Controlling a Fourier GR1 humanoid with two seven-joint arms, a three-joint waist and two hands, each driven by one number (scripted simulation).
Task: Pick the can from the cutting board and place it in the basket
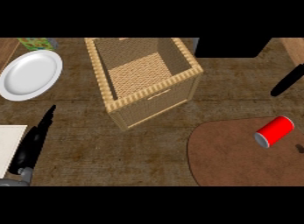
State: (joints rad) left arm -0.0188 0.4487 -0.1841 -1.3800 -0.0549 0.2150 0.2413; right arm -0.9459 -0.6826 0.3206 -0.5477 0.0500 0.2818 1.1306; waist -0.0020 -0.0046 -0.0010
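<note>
A red can (274, 131) lies on its side on the round brown cutting board (235, 162) at the lower right. The tall woven basket (143, 78) stands open at the upper middle, nothing visible inside it. My right hand (291, 80) shows at the right edge, above and apart from the can, fingers straight and pointing down-left. At the lower left, my left hand (33, 142) rests with straight fingers pointing up, far from the can.
A white plate (29, 74) sits at the upper left, with a green patterned object (37, 42) behind it. Pale paper (0, 148) lies at the left edge. A black block (231, 47) stands behind the basket at the upper right.
</note>
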